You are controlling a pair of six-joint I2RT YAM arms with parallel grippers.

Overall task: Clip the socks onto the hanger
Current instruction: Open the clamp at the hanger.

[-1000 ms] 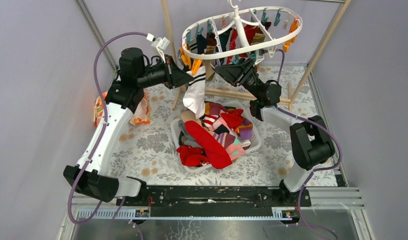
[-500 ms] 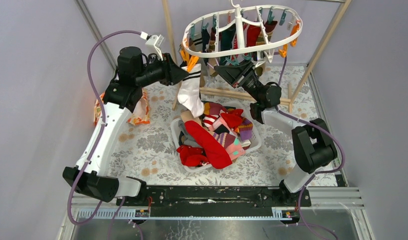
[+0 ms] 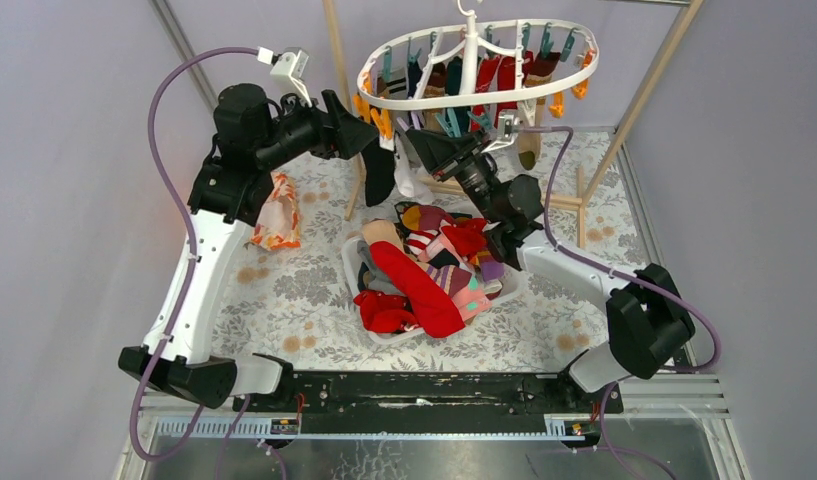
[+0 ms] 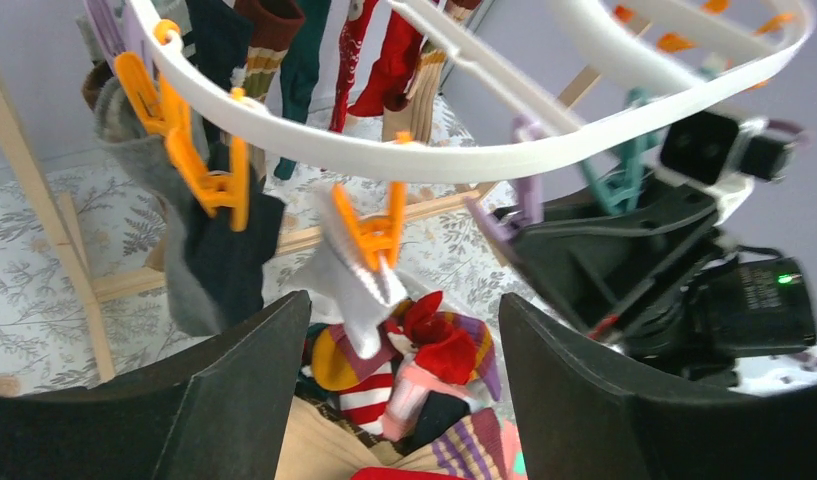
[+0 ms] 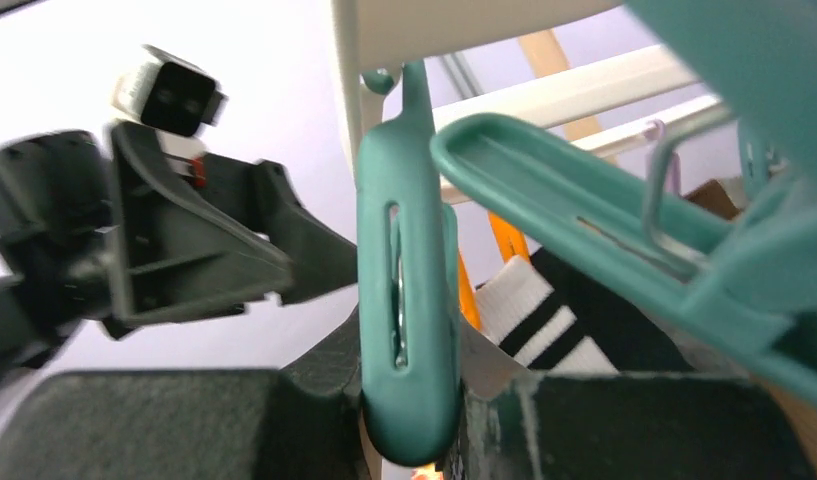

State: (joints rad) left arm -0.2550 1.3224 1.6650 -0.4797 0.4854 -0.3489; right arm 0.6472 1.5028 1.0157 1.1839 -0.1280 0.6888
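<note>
The white oval hanger (image 3: 454, 98) hangs at the back with several socks clipped to it. A white sock (image 4: 356, 285) hangs from an orange clip (image 4: 374, 232) on the hanger's near rim (image 4: 434, 160). My left gripper (image 4: 399, 335) is open close to that orange clip, touching nothing; from above, the left gripper (image 3: 369, 132) sits at the rim's left end. My right gripper (image 5: 409, 420) is shut on a teal clip (image 5: 407, 300), under the rim where the right gripper (image 3: 419, 142) shows from above. A white black-striped sock (image 5: 524, 310) hangs behind that clip. More socks (image 3: 424, 275) lie piled below.
A white basket (image 3: 506, 292) holds the sock pile mid-table. A light wooden frame (image 3: 464, 188) of poles stands under and behind the hanger. An orange floral cloth (image 3: 274, 215) lies at the left. A dark sock (image 3: 377, 172) hangs beside the white one.
My left gripper has opened and let go of the white sock, which now hangs from the orange clip. The hanger swung left. My right gripper closed on the teal clip.
</note>
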